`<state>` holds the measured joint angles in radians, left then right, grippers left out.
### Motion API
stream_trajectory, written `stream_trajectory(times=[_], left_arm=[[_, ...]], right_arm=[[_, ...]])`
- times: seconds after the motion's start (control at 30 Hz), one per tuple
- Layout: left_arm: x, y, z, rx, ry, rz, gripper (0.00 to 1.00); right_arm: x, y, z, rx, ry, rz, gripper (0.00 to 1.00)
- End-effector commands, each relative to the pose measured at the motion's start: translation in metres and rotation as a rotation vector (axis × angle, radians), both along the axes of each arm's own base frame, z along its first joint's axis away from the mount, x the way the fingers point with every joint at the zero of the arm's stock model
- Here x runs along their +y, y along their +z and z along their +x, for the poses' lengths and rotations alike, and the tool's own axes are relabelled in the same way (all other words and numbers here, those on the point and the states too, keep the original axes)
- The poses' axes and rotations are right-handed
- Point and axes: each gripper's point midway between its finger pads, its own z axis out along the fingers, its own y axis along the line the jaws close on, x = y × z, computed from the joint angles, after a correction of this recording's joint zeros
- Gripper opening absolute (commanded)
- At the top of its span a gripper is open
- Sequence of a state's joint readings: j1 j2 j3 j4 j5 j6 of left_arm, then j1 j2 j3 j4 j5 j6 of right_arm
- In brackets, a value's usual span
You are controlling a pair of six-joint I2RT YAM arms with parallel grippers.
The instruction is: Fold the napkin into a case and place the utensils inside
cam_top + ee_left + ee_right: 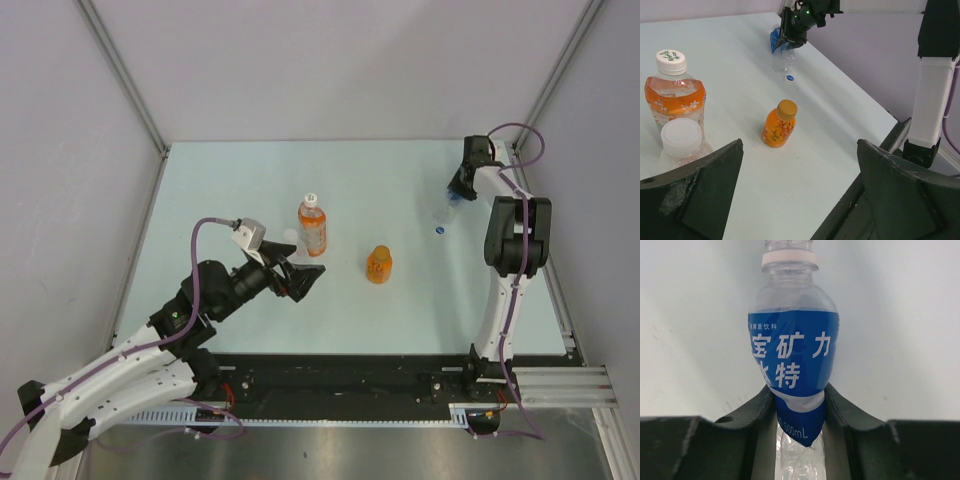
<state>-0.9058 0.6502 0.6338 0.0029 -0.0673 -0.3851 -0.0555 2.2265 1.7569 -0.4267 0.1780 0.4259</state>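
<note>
No napkin and no utensils show in any view, so where they lie cannot be told. As a judgement only: a napkin would be light, limp and easy to drag, best pinched at a corner or along an edge. Utensils would be stiff, slim and slippery, best taken across the middle of the handle.

What stands on the table [200,180] is bottles, four in all, plus one loose blue cap [440,230].
- One tall orange bottle [313,226] with a white cap stands upright near the middle of the table, a little toward the left edge.
- One clear bottle [682,141] with a white cap stands just beside it on the near side.
- One small orange bottle [378,265] stands near the middle, well apart from the edges.
- One blue-labelled bottle [792,367] is by the far right corner, with the loose cap on the table near it.

The right hand [797,412] is closed on that blue-labelled bottle, its fingers [752,412] pressing the lower body. The thin plastic is dented and crumpled there, so it looks light, soft-walled and likely empty. A hard squeeze would crush it further.

The left hand [305,278] is spread wide with nothing between its fingers [705,195]. It hangs near the tall and clear bottles, on the side toward the near edge, and touches neither.
</note>
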Motion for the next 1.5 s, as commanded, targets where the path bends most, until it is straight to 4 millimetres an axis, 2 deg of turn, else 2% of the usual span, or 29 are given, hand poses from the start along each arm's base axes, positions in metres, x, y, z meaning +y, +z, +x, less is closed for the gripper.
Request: stream_trajectory(times=[0.0, 0.07, 0.1, 0.13, 0.17, 0.23, 0.27, 0.3, 0.33, 0.37, 0.43, 0.47, 0.5, 0.53, 0.57, 0.8, 0.9, 0.97, 1.0, 1.07, 1.1, 1.13, 1.2, 1.23, 1.27, 1.3, 1.37, 1.4, 1.47], left_arm=[[-0.004, 0.011, -0.002, -0.010, -0.021, -0.040, 1.00], [-0.004, 0.012, -0.003, -0.006, -0.025, -0.045, 1.00], [-0.005, 0.013, -0.004, -0.005, -0.028, -0.048, 1.00], [-0.005, 0.013, -0.004, -0.004, -0.028, -0.049, 1.00], [-0.005, 0.013, -0.005, -0.001, -0.033, -0.053, 1.00], [-0.005, 0.014, -0.006, -0.002, -0.039, -0.057, 1.00], [-0.005, 0.014, -0.006, 0.000, -0.039, -0.059, 1.00], [-0.005, 0.014, -0.006, 0.002, -0.039, -0.058, 1.00], [-0.005, 0.015, -0.007, 0.001, -0.042, -0.060, 1.00], [-0.004, 0.016, -0.008, 0.002, -0.045, -0.062, 1.00], [-0.003, 0.017, -0.009, 0.001, -0.046, -0.065, 1.00], [-0.003, 0.017, -0.010, 0.003, -0.046, -0.067, 1.00], [-0.003, 0.018, -0.010, 0.001, -0.046, -0.072, 1.00], [-0.003, 0.019, -0.011, 0.000, -0.047, -0.078, 1.00], [-0.002, 0.020, -0.012, 0.002, -0.049, -0.086, 1.00], [0.001, 0.021, -0.013, 0.007, -0.042, -0.099, 1.00], [0.003, 0.022, -0.012, 0.010, -0.031, -0.096, 1.00], [0.005, 0.017, -0.010, 0.023, -0.016, -0.072, 1.00], [0.005, 0.017, -0.010, 0.021, -0.013, -0.070, 1.00], [0.006, 0.017, -0.007, 0.016, 0.001, -0.064, 1.00], [0.006, 0.017, -0.005, 0.014, 0.010, -0.062, 1.00], [0.005, 0.019, -0.004, 0.008, 0.010, -0.064, 1.00], [0.006, 0.021, 0.000, -0.005, 0.025, -0.059, 1.00], [0.005, 0.030, 0.002, -0.028, 0.034, -0.082, 1.00], [0.006, 0.036, 0.004, -0.044, 0.042, -0.083, 1.00], [0.007, 0.041, 0.007, -0.058, 0.056, -0.087, 1.00], [0.011, 0.056, 0.010, -0.103, 0.082, -0.094, 1.00], [0.014, 0.061, 0.012, -0.120, 0.098, -0.096, 1.00], [0.019, 0.080, 0.013, -0.192, 0.109, -0.096, 1.00]], right_arm=[[-0.011, 0.065, 0.002, -0.184, -0.063, -0.111, 0.26], [-0.015, 0.090, 0.004, -0.272, -0.083, -0.203, 0.27], [-0.003, 0.102, -0.005, -0.303, -0.070, -0.228, 0.27], [-0.008, 0.108, -0.010, -0.321, -0.086, -0.289, 0.26], [-0.006, 0.126, -0.004, -0.406, -0.101, -0.306, 0.26], [-0.003, 0.137, -0.020, -0.461, -0.129, -0.362, 0.26], [-0.001, 0.155, -0.018, -0.544, -0.145, -0.379, 0.26], [0.000, 0.150, -0.028, -0.552, -0.143, -0.394, 0.26], [0.003, 0.155, -0.032, -0.582, -0.155, -0.407, 0.27], [0.004, 0.169, -0.032, -0.658, -0.169, -0.414, 0.26], [0.006, 0.167, -0.042, -0.692, -0.180, -0.426, 0.25], [0.006, 0.178, -0.043, -0.748, -0.199, -0.426, 0.25], [0.006, 0.178, -0.045, -0.763, -0.208, -0.431, 0.24], [0.005, 0.170, -0.049, -0.757, -0.213, -0.442, 0.23], [0.006, 0.178, -0.048, -0.813, -0.227, -0.438, 0.22], [0.013, 0.177, -0.048, -0.901, -0.245, -0.451, 0.20], [0.018, 0.183, -0.047, -0.933, -0.235, -0.464, 0.15], [0.023, 0.194, -0.049, -0.957, -0.235, -0.445, 0.13], [0.027, 0.213, -0.054, -0.997, -0.231, -0.429, 0.12], [0.043, 0.234, -0.062, -1.025, -0.198, -0.400, 0.12], [0.048, 0.265, -0.076, -1.085, -0.202, -0.364, 0.12], [0.064, 0.270, -0.079, -1.078, -0.141, -0.327, 0.11], [0.081, 0.295, -0.093, -1.134, -0.106, -0.165, 0.11], [0.094, 0.313, -0.105, -1.148, -0.020, -0.079, 0.09], [0.105, 0.326, -0.113, -1.175, -0.003, 0.078, 0.09], [0.129, 0.336, -0.121, -1.175, 0.140, 0.180, 0.07], [0.149, 0.365, -0.145, -1.176, 0.276, 0.311, 0.07], [0.178, 0.372, -0.161, -1.149, 0.437, 0.415, 0.06], [0.196, 0.390, -0.187, -1.120, 0.557, 0.507, 0.07]])
